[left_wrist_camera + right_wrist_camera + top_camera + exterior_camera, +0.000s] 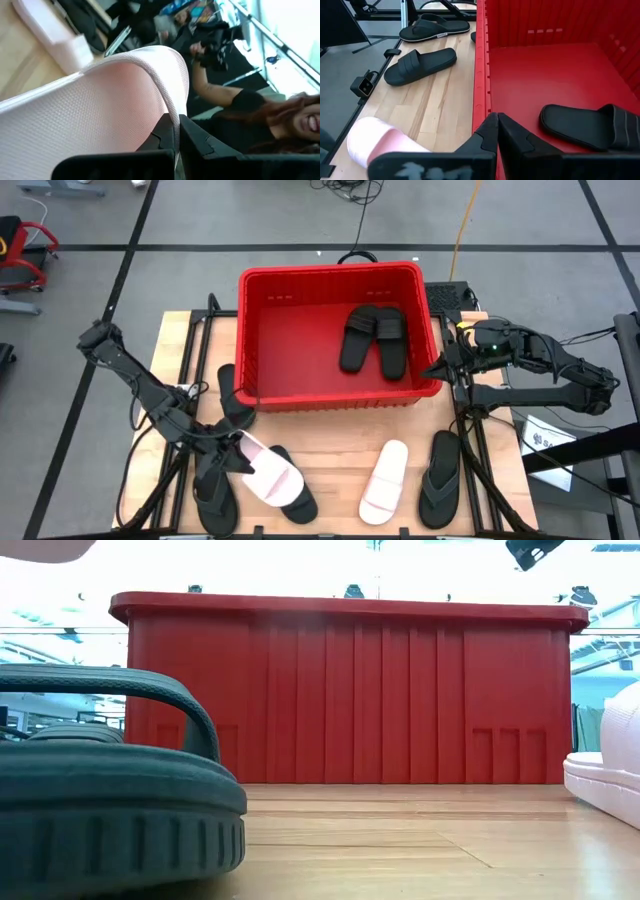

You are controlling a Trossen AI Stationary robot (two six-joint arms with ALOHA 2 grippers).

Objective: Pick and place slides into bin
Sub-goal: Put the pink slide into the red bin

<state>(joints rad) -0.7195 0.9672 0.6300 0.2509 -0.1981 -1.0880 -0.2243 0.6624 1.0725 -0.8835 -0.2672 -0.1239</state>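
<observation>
At the table's front-left, the left gripper (243, 448) pinches the strap of a pink slide (272, 476), which may slip free during transfer to the bin (338, 402); the right gripper (438, 367), fingers pressed together, waits at the bin's rim.

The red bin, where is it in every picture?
High view: the bin is at the top middle.
Low view: its wall fills the middle.
Left wrist view: not in it.
Right wrist view: it fills the right half.
Shared landmark: the wooden table.
</observation>
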